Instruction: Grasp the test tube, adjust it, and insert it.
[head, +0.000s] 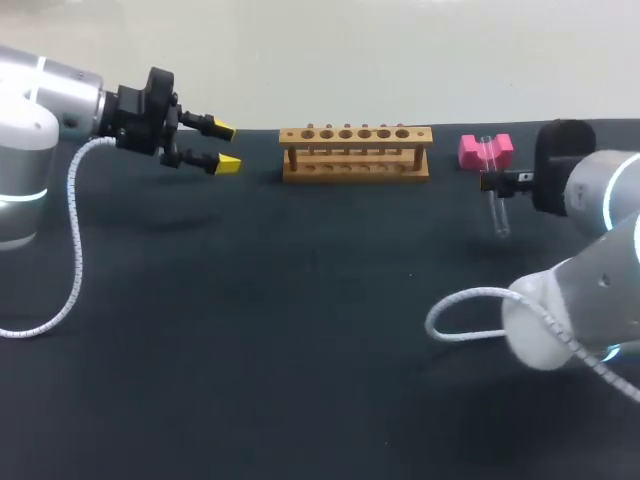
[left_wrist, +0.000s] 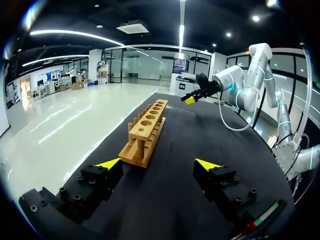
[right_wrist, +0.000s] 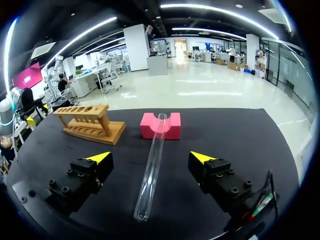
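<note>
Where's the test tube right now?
In the head view the test tube lies at the table's right, one end on the pink block beside the wooden rack, between the open fingers of the right gripper.

On the plain black table (head: 300, 330), a pale tan rack (head: 355, 152) is seen at twelve o'clock, a pink block (head: 471, 150) and clear test tube (head: 497, 210) at two o'clock. The black left gripper (head: 226, 147) and right gripper (right_wrist: 150, 157) are tipped yellow.

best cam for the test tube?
Right wrist view: the test tube lies full length between the right gripper's open fingers, far end on the pink block. Head view shows it small, partly hidden; left wrist, barely discernible.
</note>
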